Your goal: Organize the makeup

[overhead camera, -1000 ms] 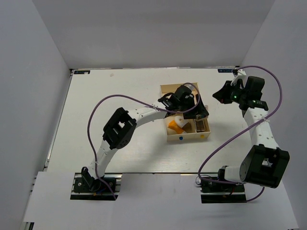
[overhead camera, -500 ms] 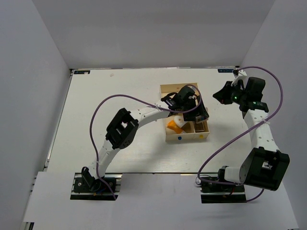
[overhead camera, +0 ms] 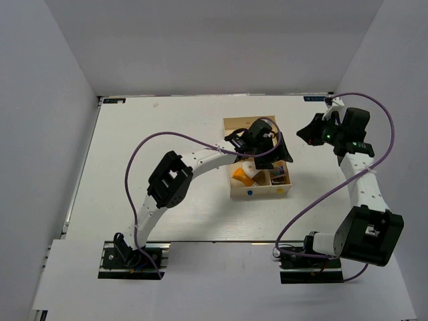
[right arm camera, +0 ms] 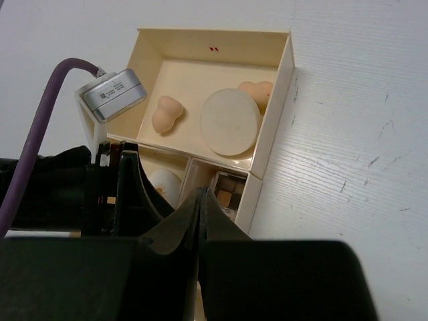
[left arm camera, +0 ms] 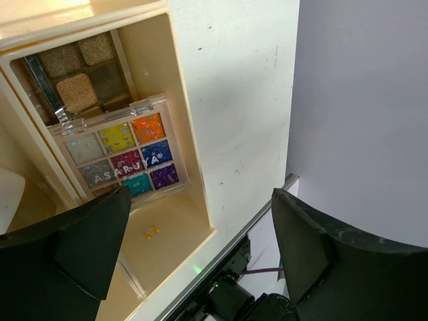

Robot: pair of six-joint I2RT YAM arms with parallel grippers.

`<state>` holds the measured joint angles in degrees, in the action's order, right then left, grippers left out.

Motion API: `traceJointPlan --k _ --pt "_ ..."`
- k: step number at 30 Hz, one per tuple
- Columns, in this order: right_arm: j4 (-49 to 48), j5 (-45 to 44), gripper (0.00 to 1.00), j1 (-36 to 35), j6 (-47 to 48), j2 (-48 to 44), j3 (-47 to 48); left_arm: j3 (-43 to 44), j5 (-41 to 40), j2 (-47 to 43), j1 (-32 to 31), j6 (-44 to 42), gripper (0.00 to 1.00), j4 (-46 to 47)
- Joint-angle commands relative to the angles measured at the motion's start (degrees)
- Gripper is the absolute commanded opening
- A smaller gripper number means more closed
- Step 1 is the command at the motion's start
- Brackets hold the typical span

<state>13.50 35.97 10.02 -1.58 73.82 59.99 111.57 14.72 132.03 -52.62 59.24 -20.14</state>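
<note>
The small colourful palette (left arm camera: 124, 157) lies in the right compartment of the cream box (left arm camera: 180, 120), partly over a brown palette (left arm camera: 83, 73). My left gripper (left arm camera: 200, 200) hangs open and empty just above it; in the top view the left gripper (overhead camera: 276, 155) is over the box (overhead camera: 261, 192). My right gripper (right arm camera: 200, 197) is shut and empty, held right of the box, also in the top view (overhead camera: 309, 134). The far compartment holds two peach sponges (right arm camera: 167, 114) and a cream disc (right arm camera: 231, 122). A white egg (right arm camera: 164, 184) and orange tube (overhead camera: 244, 176) are in the near left compartment.
White walls close in the table (overhead camera: 160, 154) on the back, left and right. The left arm's purple cable (overhead camera: 174, 137) arcs over the table left of the box. The table's far edge runs close beside the box.
My left gripper has opened wider over the right compartment, and the colourful palette now shows lying there. The right arm has barely moved.
</note>
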Motion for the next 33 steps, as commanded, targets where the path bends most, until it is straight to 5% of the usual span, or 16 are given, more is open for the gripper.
traceJointPlan --k 1,9,15,19,33 --pt "-1.7 0.2 0.0 0.3 -0.7 -1.7 -0.7 2.1 -0.9 -0.8 -0.1 0.1 0.96 -0.9" --pt "-1.3 1.9 0.05 0.3 0.6 -2.9 -0.3 -0.3 -3.9 -8.3 -0.1 -2.4 0.96 2.3" --pt "-0.5 2.4 0.44 0.3 3.3 -3.9 0.0 -13.9 -9.9 -20.7 1.9 -10.3 0.98 5.1" --pt "1.3 1.1 0.89 0.3 4.8 -3.5 0.8 -29.5 -13.9 -33.4 4.3 -12.8 0.98 6.0" --pt "2.7 -7.5 0.89 0.3 3.4 -2.4 1.8 -54.6 -26.4 -64.5 7.8 -20.9 0.98 4.1"
